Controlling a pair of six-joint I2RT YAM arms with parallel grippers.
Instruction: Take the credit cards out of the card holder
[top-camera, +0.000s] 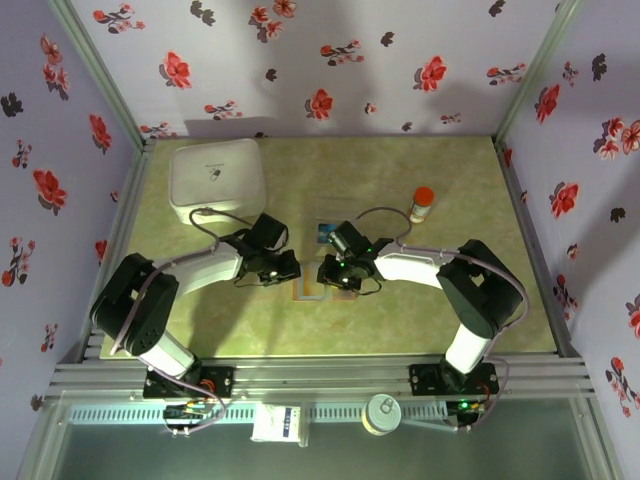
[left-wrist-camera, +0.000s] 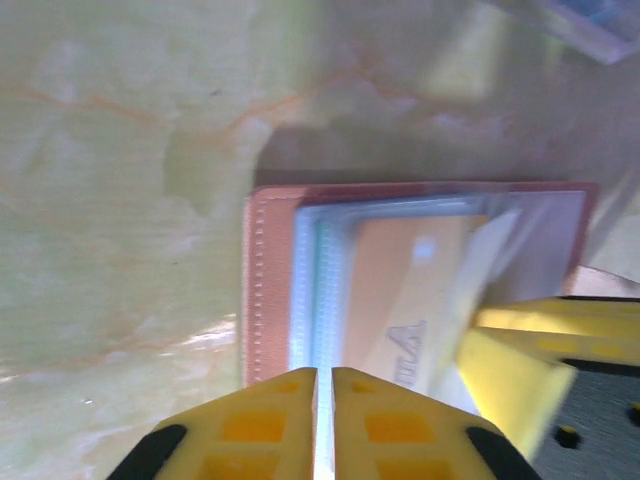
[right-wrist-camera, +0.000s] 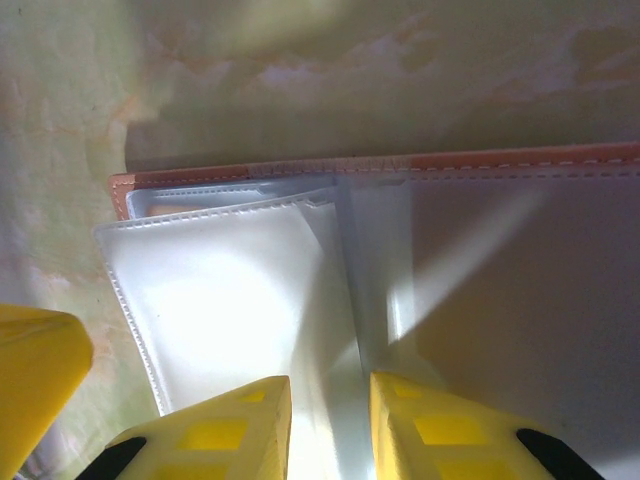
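Leather-rimmed and lying open on the surface (top-camera: 400, 310), with bare green room off every edge of the card holder (left-wrist-camera: 268, 285). Not held by left jaws, almost closed; straddled by right jaws, narrow, grip impossible to tell. Orange card (left-wrist-camera: 400, 290) tucked inside.

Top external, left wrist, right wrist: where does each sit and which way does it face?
Top external: above and behind the bases, looking down at the table; both arms, left gripper and right gripper show.
Left wrist: on the left arm, facing down onto the card holder; own fingers at bottom.
Right wrist: on the right arm, facing down onto its clear pockets; own fingers at bottom.
Shared: both wrist views see the card holder.
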